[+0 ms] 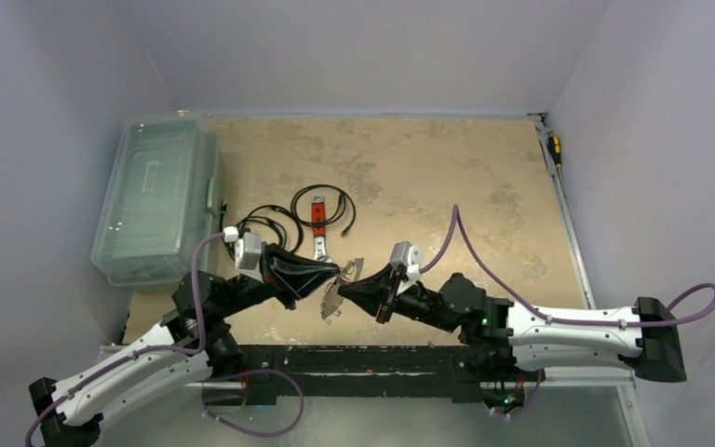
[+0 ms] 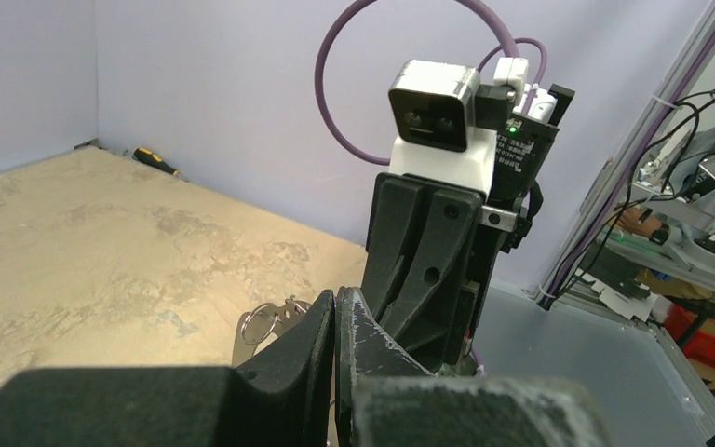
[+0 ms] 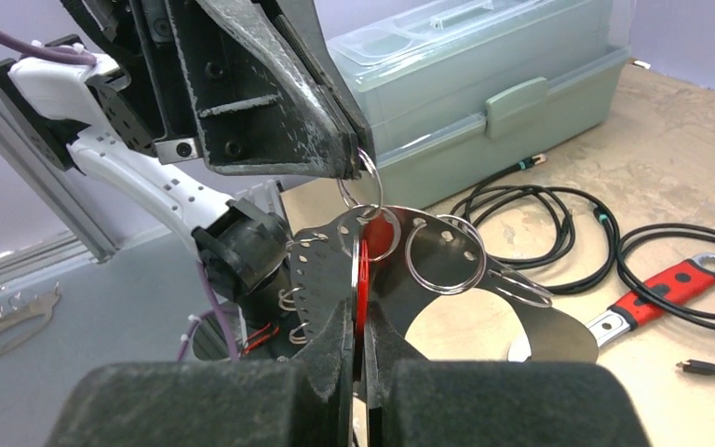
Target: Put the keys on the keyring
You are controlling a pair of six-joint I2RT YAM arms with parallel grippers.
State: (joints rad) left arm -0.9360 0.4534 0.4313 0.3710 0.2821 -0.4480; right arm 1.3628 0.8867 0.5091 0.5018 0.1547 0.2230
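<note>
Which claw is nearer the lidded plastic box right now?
Left. The left claw, pinching a small ring, is just right of the plastic box, in front of the black cables. The right claw faces it tip to tip from the other side, so it is farther from the box.

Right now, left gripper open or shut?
Shut. In the right wrist view the left gripper pinches a small split ring; in its own view the fingers meet with no gap.

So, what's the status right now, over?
Left gripper shut on small silvery wire ring. Right gripper shut on thin red tag. Black coiled cables on table, clear of both.
</note>
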